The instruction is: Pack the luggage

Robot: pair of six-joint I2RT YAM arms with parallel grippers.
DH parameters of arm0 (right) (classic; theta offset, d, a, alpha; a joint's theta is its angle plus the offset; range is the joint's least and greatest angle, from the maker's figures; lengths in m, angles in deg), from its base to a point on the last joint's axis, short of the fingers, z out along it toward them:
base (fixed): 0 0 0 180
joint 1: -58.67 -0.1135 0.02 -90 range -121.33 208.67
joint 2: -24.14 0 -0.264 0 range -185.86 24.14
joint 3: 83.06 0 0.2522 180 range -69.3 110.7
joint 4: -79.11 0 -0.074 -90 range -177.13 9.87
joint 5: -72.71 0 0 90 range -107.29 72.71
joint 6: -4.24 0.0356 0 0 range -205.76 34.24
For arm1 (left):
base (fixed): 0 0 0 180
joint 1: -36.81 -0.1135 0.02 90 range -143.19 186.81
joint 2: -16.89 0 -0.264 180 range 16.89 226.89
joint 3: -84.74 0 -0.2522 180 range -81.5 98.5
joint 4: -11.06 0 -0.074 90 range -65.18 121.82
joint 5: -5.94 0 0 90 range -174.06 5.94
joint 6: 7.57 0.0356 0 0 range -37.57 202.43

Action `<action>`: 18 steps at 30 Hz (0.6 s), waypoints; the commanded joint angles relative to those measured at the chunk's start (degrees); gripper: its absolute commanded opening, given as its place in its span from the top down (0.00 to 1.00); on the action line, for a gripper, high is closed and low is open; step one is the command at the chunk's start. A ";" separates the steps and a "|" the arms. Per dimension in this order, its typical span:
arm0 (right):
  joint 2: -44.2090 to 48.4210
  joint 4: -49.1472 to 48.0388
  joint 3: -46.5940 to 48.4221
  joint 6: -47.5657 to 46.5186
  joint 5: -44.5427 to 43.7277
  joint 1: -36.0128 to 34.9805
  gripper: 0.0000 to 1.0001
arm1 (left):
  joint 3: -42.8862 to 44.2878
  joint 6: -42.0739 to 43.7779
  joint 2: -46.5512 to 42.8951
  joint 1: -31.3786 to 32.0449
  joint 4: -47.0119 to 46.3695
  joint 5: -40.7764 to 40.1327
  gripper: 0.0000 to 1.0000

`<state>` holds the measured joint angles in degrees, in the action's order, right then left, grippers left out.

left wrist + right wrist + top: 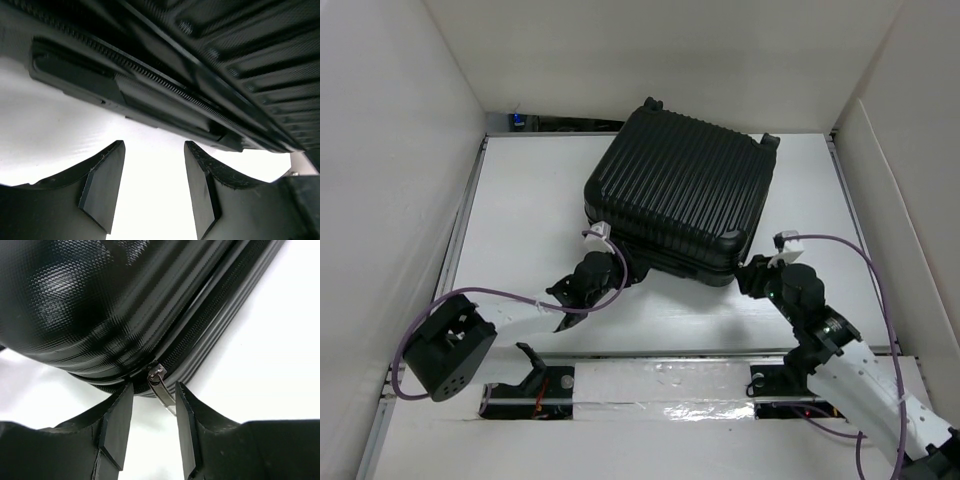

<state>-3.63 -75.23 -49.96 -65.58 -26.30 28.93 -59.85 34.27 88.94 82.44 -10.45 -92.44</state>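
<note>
The luggage (680,190), a black ribbed hard-shell suitcase, lies closed and flat on the white table, turned at an angle. My left gripper (615,268) is open and empty at its near left edge; the left wrist view shows the zipper seam and side handle (125,90) just beyond my fingertips (154,150). My right gripper (752,270) is open at the near right corner. In the right wrist view a silver zipper pull (162,390) hangs from the seam between my fingers, against the right finger (184,415), with the jaws apart.
White walls enclose the table on the left, back and right. A metal rail with my arm bases (660,385) runs along the near edge. Purple cables (860,260) loop from both wrists. Bare table (520,200) lies left of the suitcase.
</note>
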 commanded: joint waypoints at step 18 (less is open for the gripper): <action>-3.52 0.32 6.24 -1.64 -1.00 -2.43 0.46 | -0.20 -0.62 0.55 -0.19 -4.28 3.20 0.46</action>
<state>-7.08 -71.15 -46.90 -64.90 -27.59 26.72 -60.17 33.70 89.57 82.44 -11.95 -90.08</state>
